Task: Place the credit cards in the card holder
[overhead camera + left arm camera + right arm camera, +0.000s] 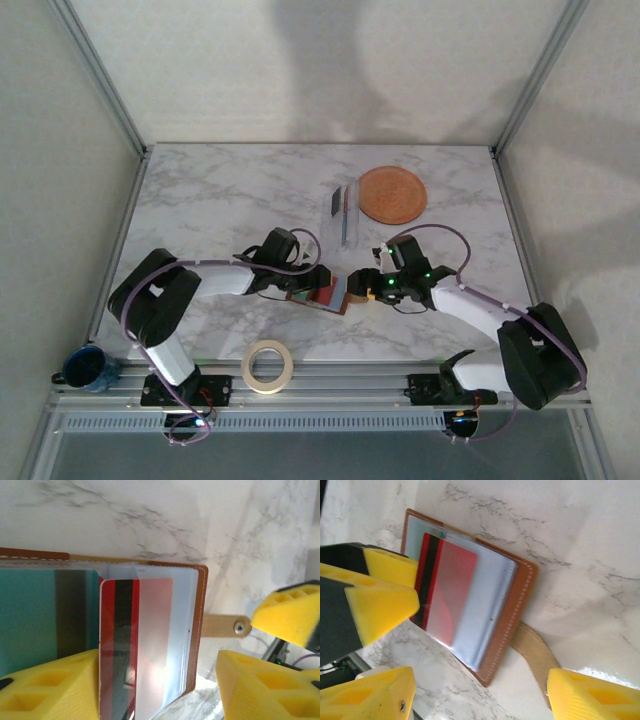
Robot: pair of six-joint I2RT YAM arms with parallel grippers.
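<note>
Top external view shows you the small brown leather card holder (326,292) lying open on the white marble table (220,200), near its front edge. The left gripper (303,287) is at the left side of the holder and the right gripper (362,287) at the right side. The round orange plate (392,194) stands well apart, further back. A thin dark strip (346,215) lies just beside it; it is too small to tell what it is.

In the left wrist view, a red plastic card with a black stripe (135,645) sits in a clear inner pocket of the holder. A teal card (30,615) is in the pocket to its left. The left claw is open: one yellow finger (50,690) is just beside the red card, and the other one is clear of the leather.

In the right wrist view you see the right claw wide open, holding nothing. The tan strap tab (535,647) lies flat on the marble between its fingers.
</note>
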